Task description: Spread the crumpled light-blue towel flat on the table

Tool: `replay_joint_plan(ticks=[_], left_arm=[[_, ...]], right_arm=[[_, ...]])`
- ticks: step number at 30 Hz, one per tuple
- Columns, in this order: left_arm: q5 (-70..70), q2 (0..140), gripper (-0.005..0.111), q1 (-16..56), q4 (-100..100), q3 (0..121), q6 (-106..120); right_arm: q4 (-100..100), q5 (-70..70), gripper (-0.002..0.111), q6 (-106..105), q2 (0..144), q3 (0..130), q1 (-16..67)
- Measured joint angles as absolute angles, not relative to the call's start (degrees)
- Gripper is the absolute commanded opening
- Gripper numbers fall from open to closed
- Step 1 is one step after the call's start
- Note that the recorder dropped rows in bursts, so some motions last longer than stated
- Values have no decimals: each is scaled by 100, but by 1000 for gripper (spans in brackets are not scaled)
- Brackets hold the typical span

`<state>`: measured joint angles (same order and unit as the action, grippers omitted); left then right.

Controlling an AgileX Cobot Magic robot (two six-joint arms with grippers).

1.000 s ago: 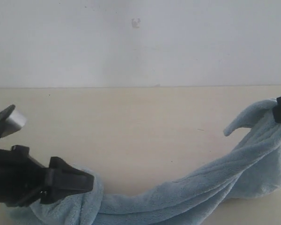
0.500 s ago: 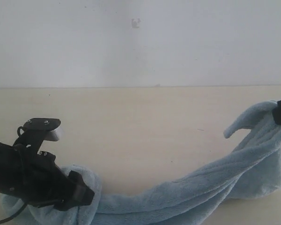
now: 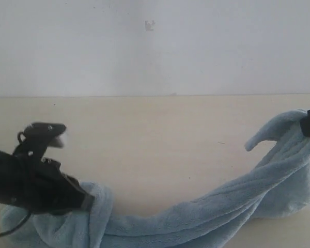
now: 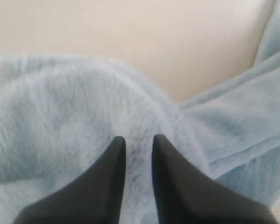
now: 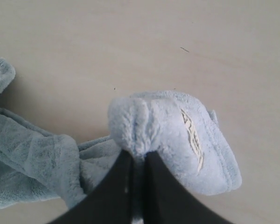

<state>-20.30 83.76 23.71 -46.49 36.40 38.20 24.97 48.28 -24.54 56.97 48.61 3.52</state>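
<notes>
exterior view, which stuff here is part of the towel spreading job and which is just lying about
In the job: towel, table, left claw, right claw, only the right claw pinching towel cloth.
Just background: white wall, small mark on it.

Lit brightly and evenly, yet washed out and hazy in the exterior view. Threw only faint, soft shadows under the towel [image 3: 212, 217] onto the surface [image 3: 155, 134]. Blurred close up at the dark left end effector [image 4: 138, 138].
</notes>
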Motion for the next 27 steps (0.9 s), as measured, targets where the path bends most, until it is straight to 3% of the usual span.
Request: replay_joint_plan(ticks=[8, 12, 16, 27], left_arm=[[-1789, 6151, 21, 2371, -4556, 4895, 3798], [-2338, 5698, 40, 2371, -4204, 5150, 3442], [-2888, 5882, 68, 2375, -3185, 4795, 2422], [-2772, 8071, 68, 2828, -2990, 4316, 1891]], right_arm=[[2486, 4060, 0, -2476, 5677, 4849, 352], [2486, 4032, 0, -2455, 5663, 4868, 352], [2486, 4091, 0, -2450, 5567, 4884, 352], [2486, 4339, 0, -2441, 5413, 4896, 352]])
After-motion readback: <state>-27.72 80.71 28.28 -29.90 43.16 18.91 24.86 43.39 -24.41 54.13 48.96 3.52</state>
